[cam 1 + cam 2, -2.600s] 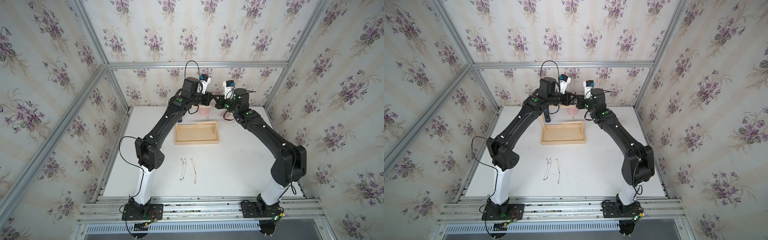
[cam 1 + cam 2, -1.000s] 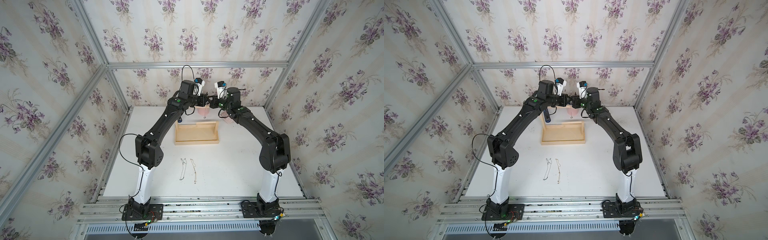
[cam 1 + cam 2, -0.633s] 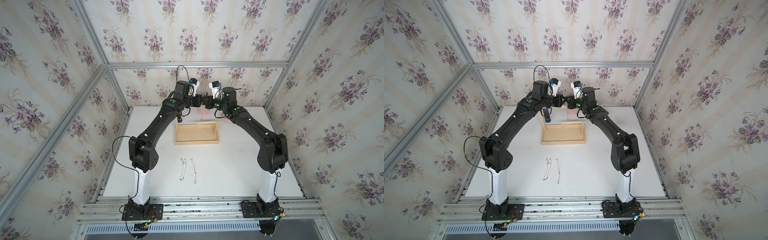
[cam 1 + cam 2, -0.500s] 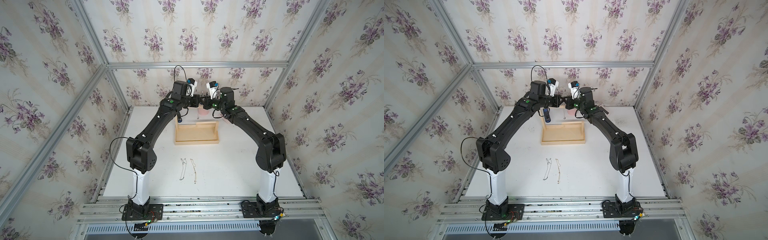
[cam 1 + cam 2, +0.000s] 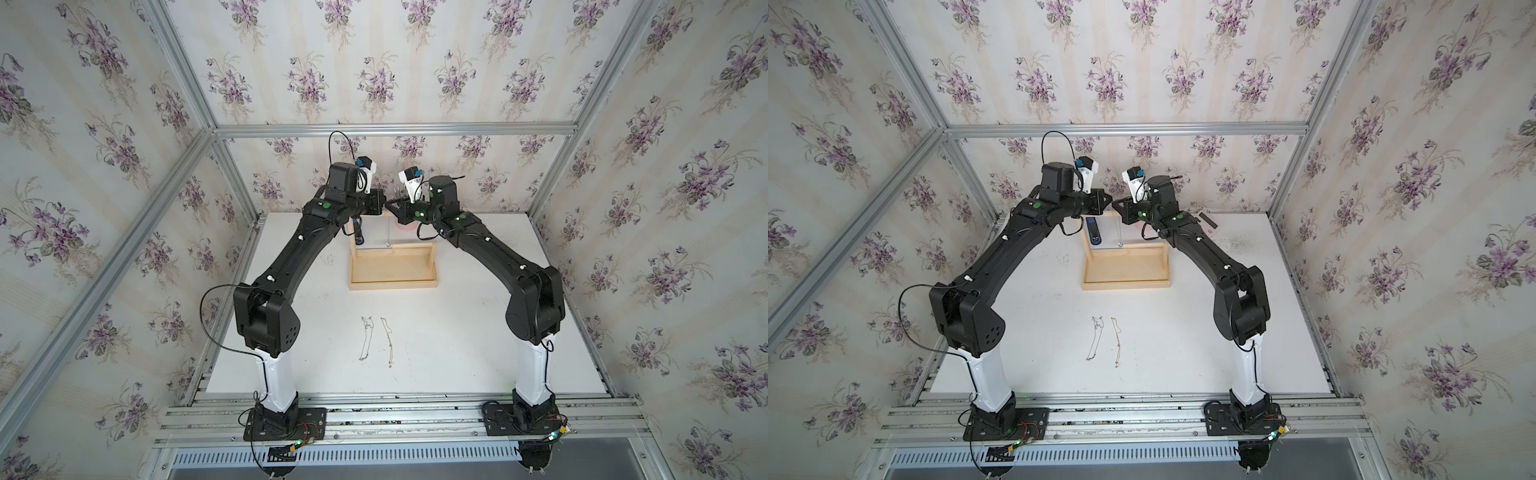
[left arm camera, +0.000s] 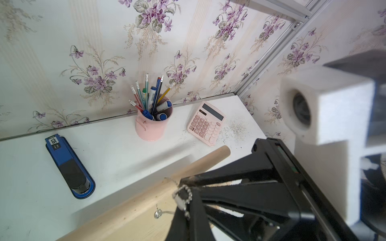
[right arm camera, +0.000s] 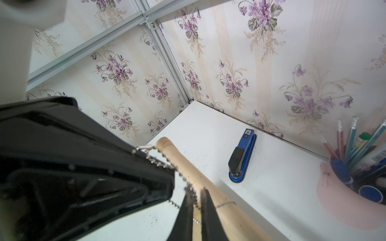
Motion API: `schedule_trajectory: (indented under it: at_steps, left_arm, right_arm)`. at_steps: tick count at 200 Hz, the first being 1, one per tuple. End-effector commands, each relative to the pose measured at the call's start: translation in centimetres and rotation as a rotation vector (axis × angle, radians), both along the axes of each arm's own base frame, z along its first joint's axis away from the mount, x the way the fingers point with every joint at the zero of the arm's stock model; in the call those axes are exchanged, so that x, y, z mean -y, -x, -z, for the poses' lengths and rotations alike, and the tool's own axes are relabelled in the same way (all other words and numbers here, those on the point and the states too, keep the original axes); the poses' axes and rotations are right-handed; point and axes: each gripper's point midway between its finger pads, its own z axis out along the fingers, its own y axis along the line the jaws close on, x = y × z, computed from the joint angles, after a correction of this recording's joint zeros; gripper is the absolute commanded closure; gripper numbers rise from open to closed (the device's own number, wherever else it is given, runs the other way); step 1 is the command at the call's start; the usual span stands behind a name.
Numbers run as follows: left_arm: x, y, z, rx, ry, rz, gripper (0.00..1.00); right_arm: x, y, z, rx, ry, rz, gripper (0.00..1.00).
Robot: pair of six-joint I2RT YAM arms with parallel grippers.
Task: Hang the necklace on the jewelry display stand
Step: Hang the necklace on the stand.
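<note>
Pink pen cup (image 6: 151, 125): upright on the white table (image 6: 117, 150), close to the back wall, filled with pens and pencils standing on end; no damage visible.
Blue and black stapler (image 6: 69, 164): flat on the table, well apart from the cup on one side, closed.
Pink calculator (image 6: 205, 123): near the cup on the opposite side, face up, lying at an angle to the wall.
Dark speckling (image 6: 236, 129): on the table surface just beyond the calculator, away from the cup.
Floral wallpaper (image 6: 94, 52): behind the cup, joined by an aluminium corner rail (image 6: 271, 52).
</note>
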Motion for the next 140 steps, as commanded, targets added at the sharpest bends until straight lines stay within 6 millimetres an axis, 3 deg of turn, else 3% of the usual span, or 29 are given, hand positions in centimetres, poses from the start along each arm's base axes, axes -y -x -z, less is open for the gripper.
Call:
schedule_trajectory:
  at_steps: [1, 51, 140]
  left_arm:
    - [-0.5, 0.0, -0.6, 0.027, -0.005, -0.005, 0.96]
    - [-1.4, 0.3, -0.3, 0.021, -0.013, -0.020, 0.96]
    - [-4.1, 1.3, 0.5, -0.022, -0.088, -0.079, 0.96]
  right_arm:
    - [-0.6, 0.4, -0.2, 0.008, -0.005, -0.027, 0.86]
    - [-0.9, 0.7, -0.6, 0.017, -0.024, -0.046, 0.67]
    - [0.7, 1.7, -2.2, 0.058, -0.025, 0.014, 0.62]
